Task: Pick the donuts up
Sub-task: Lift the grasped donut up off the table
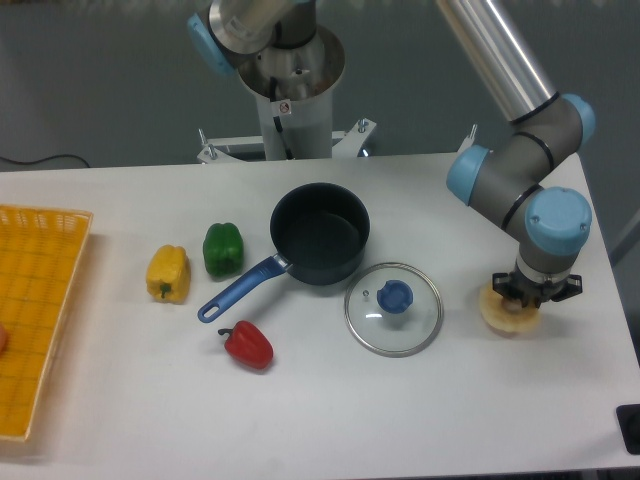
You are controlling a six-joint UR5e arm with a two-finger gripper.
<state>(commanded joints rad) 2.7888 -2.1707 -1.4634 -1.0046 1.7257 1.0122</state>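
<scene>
The donuts (499, 318) are one pale cream-yellow ring at the right side of the white table (330, 400). My gripper (526, 299) points straight down onto the ring's far right part, and its dark fingers are closed on the ring. The wrist hides the ring's far edge. Most of the ring shows. The ring sits at or just above the table surface, and I cannot tell which.
A round glass lid with a blue knob (394, 306) lies left of the donuts. A dark pot with a blue handle (318, 235) is at centre. Green (222, 248), yellow (168, 272) and red (248, 345) peppers lie left. A yellow basket (40, 300) is at the far left edge.
</scene>
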